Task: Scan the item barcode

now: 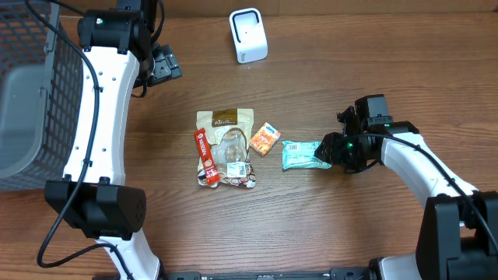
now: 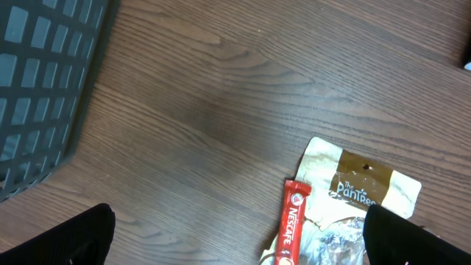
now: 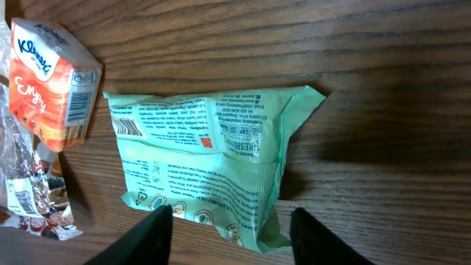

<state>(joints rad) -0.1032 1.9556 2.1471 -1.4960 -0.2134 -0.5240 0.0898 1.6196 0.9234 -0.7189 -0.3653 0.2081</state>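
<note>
Right claw (image 3: 229, 212): the jaws stand partly apart, one finger on each side of the near edge of the green packet (image 3: 199, 147). No clamping is visible; it has hold of nothing.

The green packet lies flat on the table (image 3: 383, 44), printed back uppermost. Its barcode (image 3: 126, 126) is exposed near the far-left corner. An orange tissue pack (image 3: 55, 81) lies just beside it.

Left claw (image 2: 237, 217): jaws fully spread, empty, hanging above the table near a brown pouch (image 2: 360, 180) and a red stick sachet (image 2: 293, 221). A basket (image 1: 31, 93) stands at that side.

The white scanner (image 1: 248, 35) stands at the far edge, well apart from the packet.

Assessment: no item is held or presented to the scanner. Whether any scan is complete cannot be told. On the evidence, the packet must be gripped, lifted and its barcode turned to the scanner.
</note>
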